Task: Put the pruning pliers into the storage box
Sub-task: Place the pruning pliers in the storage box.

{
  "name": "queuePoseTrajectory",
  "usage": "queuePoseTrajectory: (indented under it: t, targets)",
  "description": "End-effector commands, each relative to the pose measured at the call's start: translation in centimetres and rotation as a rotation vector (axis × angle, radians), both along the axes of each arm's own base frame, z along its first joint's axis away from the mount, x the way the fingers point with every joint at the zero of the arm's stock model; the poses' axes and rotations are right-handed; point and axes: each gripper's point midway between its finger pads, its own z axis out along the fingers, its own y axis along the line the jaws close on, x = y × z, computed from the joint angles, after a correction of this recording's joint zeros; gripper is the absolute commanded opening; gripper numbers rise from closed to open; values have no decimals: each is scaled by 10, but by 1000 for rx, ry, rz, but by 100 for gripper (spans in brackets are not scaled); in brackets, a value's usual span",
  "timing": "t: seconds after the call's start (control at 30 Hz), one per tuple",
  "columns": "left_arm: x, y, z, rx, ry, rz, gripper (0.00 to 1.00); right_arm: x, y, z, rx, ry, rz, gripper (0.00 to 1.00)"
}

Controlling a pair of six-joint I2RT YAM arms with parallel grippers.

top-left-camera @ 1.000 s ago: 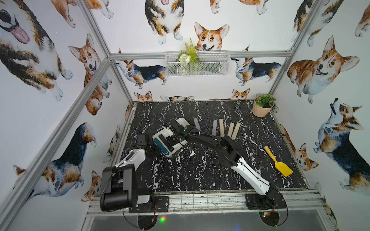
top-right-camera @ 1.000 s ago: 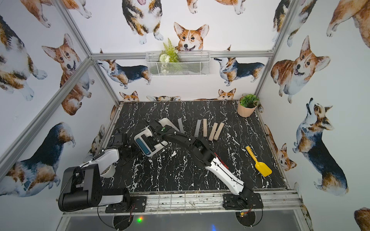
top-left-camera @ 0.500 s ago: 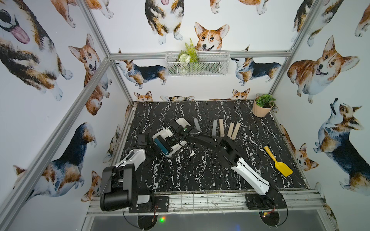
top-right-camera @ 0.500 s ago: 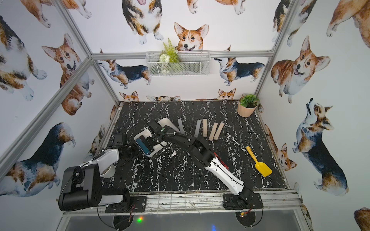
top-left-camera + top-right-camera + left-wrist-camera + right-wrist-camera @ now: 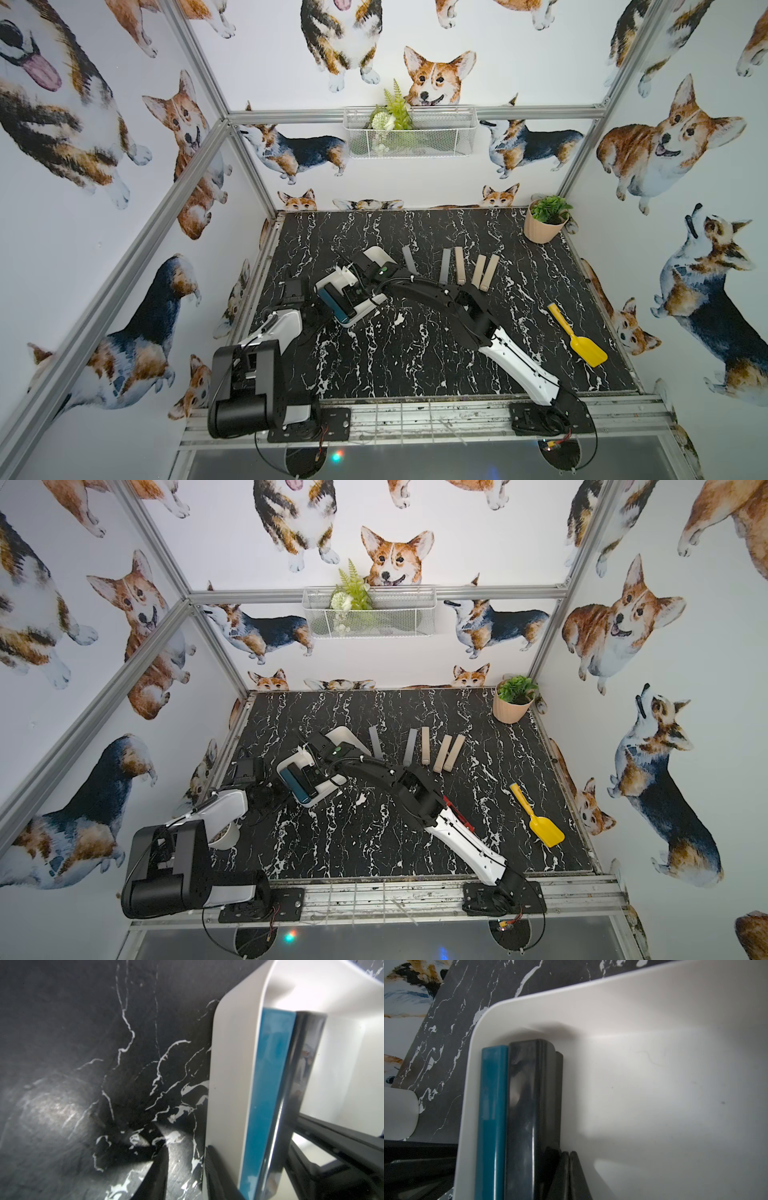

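- The desk (image 5: 395, 365), black with white veining, is seen from above; a white wire basket (image 5: 409, 133) is hung on the back wall over it.
- The right arm (image 5: 498, 340) is stretched across the desk towards its left side. The right jaws are lowered into the storage box (image 5: 379, 254) and pressed together with nothing between them; the fingertips (image 5: 564, 1172) are placed just beside the black bar (image 5: 525, 1105).
- The left arm (image 5: 266, 345) is folded at the desk's left edge. The left jaws are held partly apart over bare desk and nothing is gripped; one finger (image 5: 214, 1178) is set right at the box's outer wall, though contact cannot be told.
- The storage box is laid at an angle, left of the desk's middle.
- A yellow shovel (image 5: 577, 336) is laid near the right edge, and a potted plant (image 5: 544, 226) is stood in the far right corner.
- Of the pruning pliers, two are lodged in the box: the teal bar (image 5: 492, 1115) along the long wall, the black bar touching it.
- Five are laid in a loose row on the desk, right of the box: two grey bars (image 5: 408, 259) (image 5: 444, 270) and three beige bars (image 5: 459, 266) (image 5: 478, 270) (image 5: 490, 272).
- The red bar (image 5: 455, 808) is glimpsed in a top view, half hidden beside the right forearm.
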Motion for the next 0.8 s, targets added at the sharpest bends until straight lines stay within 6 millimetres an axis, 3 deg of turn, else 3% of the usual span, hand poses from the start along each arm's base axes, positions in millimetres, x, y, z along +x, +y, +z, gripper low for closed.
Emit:
queuePoseTrajectory:
  t: [0.0, 0.17, 0.43, 0.77]
  targets:
    - [1, -1, 0, -7, -1, 6, 34, 2, -4, 6, -12, -19, 0, 9]
    - [1, -1, 0, -10, -4, 5, 34, 11, -16, 15, -19, -39, -26, 26]
    - [1, 0, 2, -4, -4, 3, 34, 20, -35, 43, -13, -84, -43, 43]
    - [1, 1, 3, 3, -6, 4, 34, 24, -57, 73, -4, -112, -55, 48]
